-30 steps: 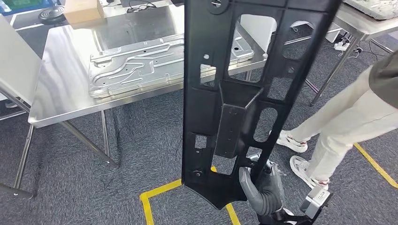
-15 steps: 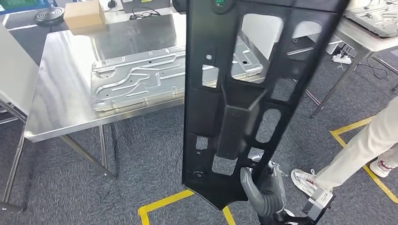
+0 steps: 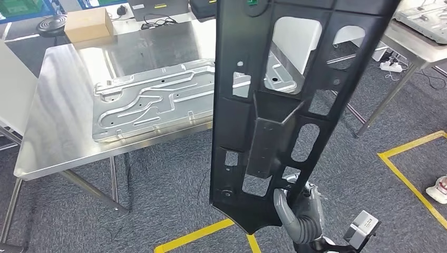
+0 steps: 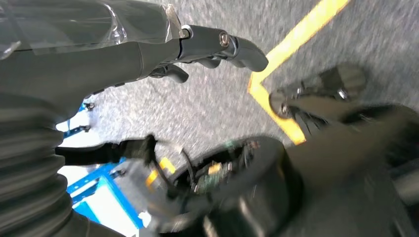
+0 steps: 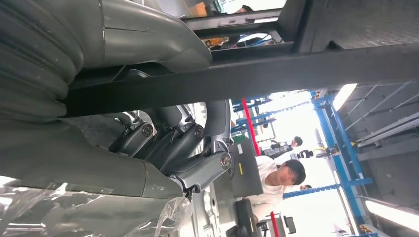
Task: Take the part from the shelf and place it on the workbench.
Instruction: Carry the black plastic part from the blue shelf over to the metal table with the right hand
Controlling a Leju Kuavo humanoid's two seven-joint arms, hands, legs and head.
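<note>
1. The part (image 3: 274,105) — a long black plastic panel with cut-out windows and a raised box at its middle — stands nearly upright in the air, in front of the counter's (image 3: 63,132) near edge and above the carpeted floor (image 3: 158,200), not resting on either.
2. The right hand (image 3: 298,213) is clamped on the panel's lower end, thumb on the face toward the camera, fingers wrapped behind a rib; the right wrist view shows its dark fingers (image 5: 163,143) curled round a black bar of the part.
3. The left hand (image 4: 207,49) hangs over the floor with its fingers loosely bent and nothing in them.
4. On the counter lies a stamped metal plate (image 3: 153,100), a little back from the near edge — a cardboard box (image 3: 87,23) sits by the far left corner.
5. Yellow tape lines (image 3: 406,158) mark the floor; a person's shoe (image 3: 438,188) shows at the right.
</note>
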